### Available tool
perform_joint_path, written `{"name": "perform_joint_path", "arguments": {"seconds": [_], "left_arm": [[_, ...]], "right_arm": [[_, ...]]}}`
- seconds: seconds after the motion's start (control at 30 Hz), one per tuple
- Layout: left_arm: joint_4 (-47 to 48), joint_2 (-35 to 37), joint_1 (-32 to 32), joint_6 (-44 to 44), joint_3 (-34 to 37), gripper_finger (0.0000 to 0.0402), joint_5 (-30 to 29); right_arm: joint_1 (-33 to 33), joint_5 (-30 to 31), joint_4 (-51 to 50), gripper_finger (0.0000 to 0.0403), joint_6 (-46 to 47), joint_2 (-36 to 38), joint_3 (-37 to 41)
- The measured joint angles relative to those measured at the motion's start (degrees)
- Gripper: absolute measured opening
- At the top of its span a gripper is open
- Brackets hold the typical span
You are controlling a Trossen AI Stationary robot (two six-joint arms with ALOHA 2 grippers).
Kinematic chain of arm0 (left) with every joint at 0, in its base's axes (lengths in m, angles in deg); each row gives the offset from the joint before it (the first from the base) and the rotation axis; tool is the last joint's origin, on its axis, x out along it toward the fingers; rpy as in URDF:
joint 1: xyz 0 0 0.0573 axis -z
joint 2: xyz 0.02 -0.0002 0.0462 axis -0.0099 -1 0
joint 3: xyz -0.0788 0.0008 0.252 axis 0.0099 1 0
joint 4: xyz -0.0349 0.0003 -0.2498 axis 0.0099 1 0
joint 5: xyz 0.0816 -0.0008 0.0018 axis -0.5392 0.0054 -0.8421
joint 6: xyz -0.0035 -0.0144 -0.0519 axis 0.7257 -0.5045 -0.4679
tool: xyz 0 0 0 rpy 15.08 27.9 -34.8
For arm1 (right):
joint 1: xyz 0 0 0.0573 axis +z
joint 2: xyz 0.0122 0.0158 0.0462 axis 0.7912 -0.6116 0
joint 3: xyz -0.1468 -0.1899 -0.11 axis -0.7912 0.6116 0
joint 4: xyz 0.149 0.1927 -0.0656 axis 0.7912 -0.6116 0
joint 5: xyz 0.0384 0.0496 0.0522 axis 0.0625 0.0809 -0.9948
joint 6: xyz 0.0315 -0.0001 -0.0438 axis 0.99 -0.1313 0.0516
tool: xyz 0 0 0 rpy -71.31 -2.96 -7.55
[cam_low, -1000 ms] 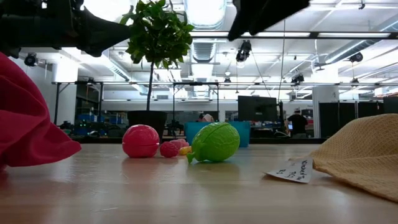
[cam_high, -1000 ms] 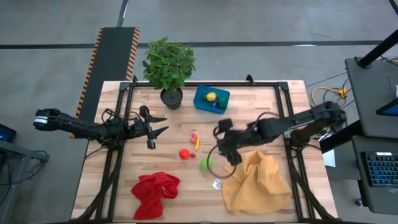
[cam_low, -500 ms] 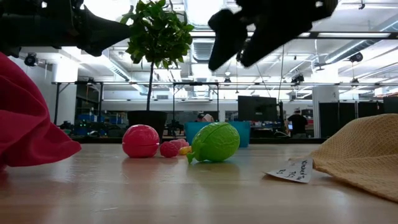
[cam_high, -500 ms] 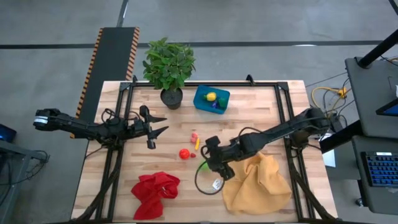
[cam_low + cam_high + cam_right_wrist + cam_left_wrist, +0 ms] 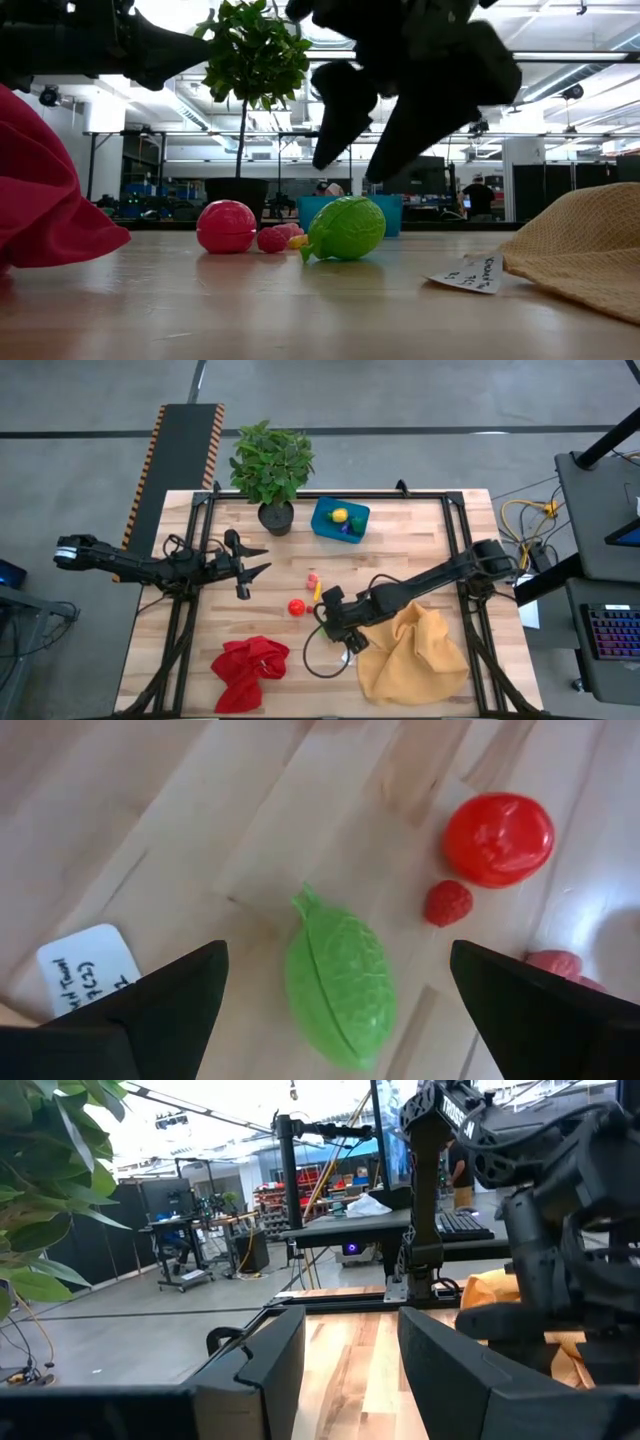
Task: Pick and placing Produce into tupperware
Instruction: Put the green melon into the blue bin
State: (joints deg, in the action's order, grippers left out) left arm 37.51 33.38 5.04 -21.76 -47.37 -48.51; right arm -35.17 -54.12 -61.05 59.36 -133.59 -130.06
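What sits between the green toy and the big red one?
A small red berry lies between the green toy and the red ball, apart from both, in the right wrist view.

- One teal tub [image 5: 340, 520]
- Two cloths: one red [image 5: 251, 663], one mustard [image 5: 412, 655]
- One potted plant [image 5: 271, 468]
- One white tag [image 5: 470, 274]
- Two robot arms

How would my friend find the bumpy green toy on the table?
Start at the mustard cloth near the table's front right. Just left of it, the right gripper hangs open over a green toy. It's egg-shaped, ridged and the only green one beside the red ball.
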Motion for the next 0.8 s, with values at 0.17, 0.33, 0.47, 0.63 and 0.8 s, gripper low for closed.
{"name": "perform_joint_path", "arguments": {"seconds": [0.17,0.33,0.47,0.63,0.8], "left_arm": [[-0.04,-0.02,0.02,-0.02,0.02,0.0148,0.02],[0.00,0.00,0.00,-0.01,0.02,0.0148,0.03],[-0.01,-0.04,0.00,-0.02,0.05,0.0148,0.03],[0.00,-0.04,0.00,-0.02,0.09,0.0148,0.02],[-0.02,-0.09,0.00,-0.02,0.09,0.0148,0.03]], "right_arm": [[-0.66,0.15,0.91,0.0374,-0.84,-2.76,0.00],[-1.56,0.28,0.82,0.0374,-1.46,-5.02,0.02],[-2.15,0.33,0.84,0.0374,-1.45,-5.99,0.02],[-2.18,0.31,0.94,0.0368,-2.10,-6.37,0.25],[-2.16,0.23,0.88,0.0323,-2.32,-6.37,0.66]]}}
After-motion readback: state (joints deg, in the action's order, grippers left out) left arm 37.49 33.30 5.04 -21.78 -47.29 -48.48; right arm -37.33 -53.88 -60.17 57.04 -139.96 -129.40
